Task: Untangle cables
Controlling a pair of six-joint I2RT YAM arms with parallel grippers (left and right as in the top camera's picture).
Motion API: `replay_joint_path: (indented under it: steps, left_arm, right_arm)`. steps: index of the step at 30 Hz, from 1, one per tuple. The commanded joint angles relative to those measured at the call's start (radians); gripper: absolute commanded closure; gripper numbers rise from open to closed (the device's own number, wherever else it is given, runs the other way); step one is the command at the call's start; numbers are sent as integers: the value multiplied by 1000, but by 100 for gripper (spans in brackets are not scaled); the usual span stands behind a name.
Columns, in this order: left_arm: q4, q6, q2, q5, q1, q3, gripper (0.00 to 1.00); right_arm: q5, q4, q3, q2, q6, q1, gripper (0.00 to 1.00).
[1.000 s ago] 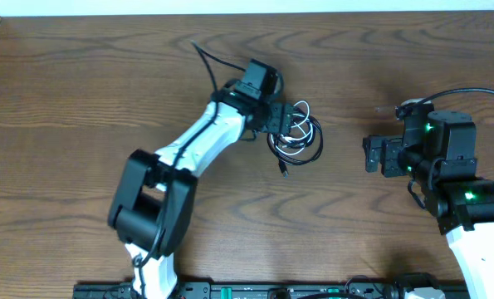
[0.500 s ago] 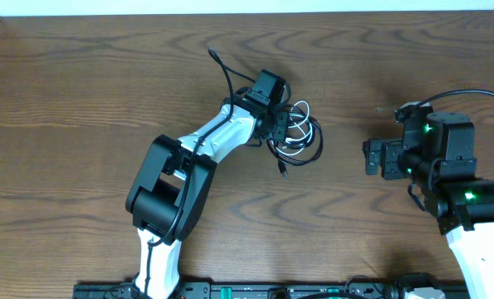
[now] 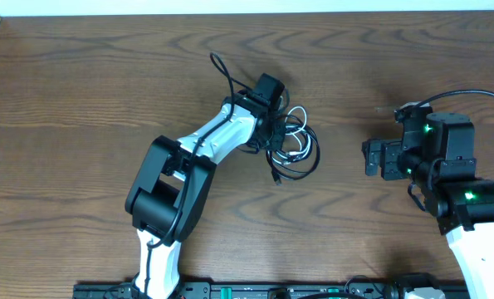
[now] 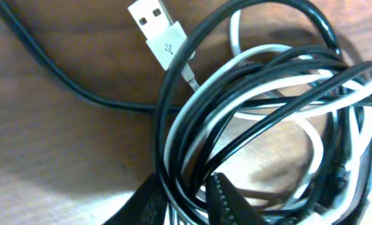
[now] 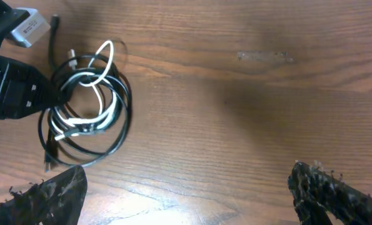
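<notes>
The cables lie tangled in one coil at mid-table. The black cable loops round the outside, and its small plug points toward the front edge. The white cable winds through it. My left gripper sits on the coil's left side. In the left wrist view its jaws are shut on several black and white strands. A white USB plug lies just beyond. My right gripper is open, well to the right of the coil, with nothing between its fingertips.
The left arm's own thick black cable arches over the table behind the wrist. The brown wooden table stretches out on all sides. A faint scuff marks the wood in the right wrist view.
The left arm swung in toward the coil. Its jaws went from wide open to pinched on the strands. The coil shifted slightly left and toward the front. The right arm stayed still.
</notes>
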Motion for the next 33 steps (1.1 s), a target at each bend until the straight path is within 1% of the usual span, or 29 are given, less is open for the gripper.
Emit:
replay_joint_path:
  steps: [1, 3, 4, 5, 7, 9, 14, 17, 27, 33]
  left_arm:
    - [-5, 2, -94, 121, -5, 6, 80]
    - [-7, 2, -139, 167, -6, 6, 81]
    - [-12, 2, -161, 183, -7, 6, 85]
    - [-17, 2, -179, 192, -8, 6, 85]
    - [-40, 2, -214, 195, -9, 6, 89]
    - [-67, 3, -237, 195, -9, 6, 91]
    - [-127, 3, -252, 200, -9, 6, 92]
    - [-134, 3, -252, 267, -9, 6, 92]
    - [-63, 3, -262, 475, -9, 6, 92]
    - [-22, 2, -264, 590, -9, 6, 92]
  right_arm:
    - [-37, -3, 18, 6, 13, 3, 1]
    - [-57, -2, 19, 24, 13, 3, 1]
    - [-70, 0, 19, 34, 13, 3, 1]
    - [-80, 1, 18, 43, 13, 3, 1]
    - [-106, 8, 18, 72, 13, 3, 1]
    - [-123, 16, 18, 100, 13, 3, 1]
    - [-190, 66, 19, 190, 14, 5, 2]
    - [-273, 103, 18, 244, 31, 5, 1]
    - [-392, 132, 18, 416, 32, 5, 1]
    - [-395, 134, 18, 486, 32, 5, 6]
